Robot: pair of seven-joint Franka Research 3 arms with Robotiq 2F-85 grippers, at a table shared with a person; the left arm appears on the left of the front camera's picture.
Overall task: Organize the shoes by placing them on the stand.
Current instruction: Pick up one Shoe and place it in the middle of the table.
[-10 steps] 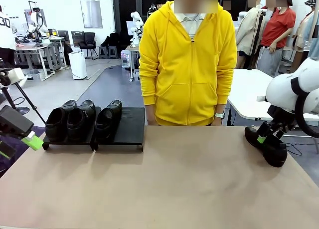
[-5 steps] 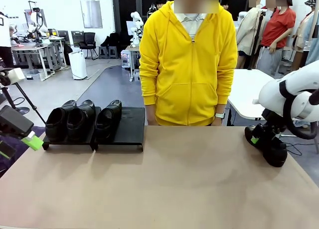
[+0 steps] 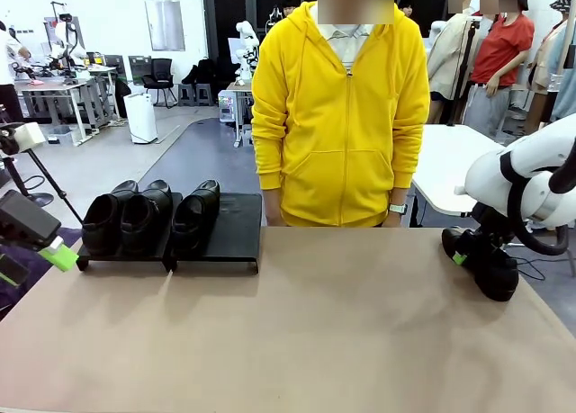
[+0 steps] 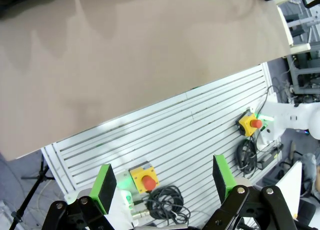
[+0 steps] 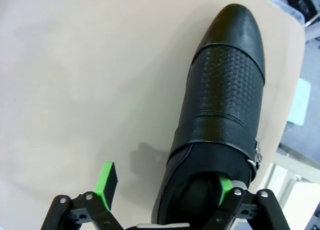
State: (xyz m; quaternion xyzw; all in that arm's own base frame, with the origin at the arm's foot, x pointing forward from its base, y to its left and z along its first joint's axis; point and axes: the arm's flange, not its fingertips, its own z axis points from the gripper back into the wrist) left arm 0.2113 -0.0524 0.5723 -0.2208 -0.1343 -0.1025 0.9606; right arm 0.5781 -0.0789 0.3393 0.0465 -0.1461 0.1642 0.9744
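Note:
Three black shoes (image 3: 103,217) (image 3: 144,213) (image 3: 196,213) stand side by side on the low black stand (image 3: 232,219) at the far left of the table. A fourth black shoe (image 3: 490,267) lies on the table at the far right. My right gripper (image 3: 461,255) is down at its heel. In the right wrist view that shoe (image 5: 225,99) points away from my right gripper (image 5: 165,185), whose jaws stand open astride one side of the heel: one pad (image 5: 225,182) is inside the opening and the other is outside, over the table. My left gripper (image 3: 36,246) (image 4: 164,182) hangs open off the table's left edge, holding nothing.
A person in a yellow hoodie (image 3: 346,116) stands at the far side of the table, hands behind its edge. The brown tabletop (image 3: 315,323) spreads wide between stand and lone shoe. The stand's right panel has bare room. A white table (image 3: 445,166) stands behind on the right.
My right gripper has shifted slightly left and lower onto the lone shoe's heel. The left arm, the stand and its shoes have not moved.

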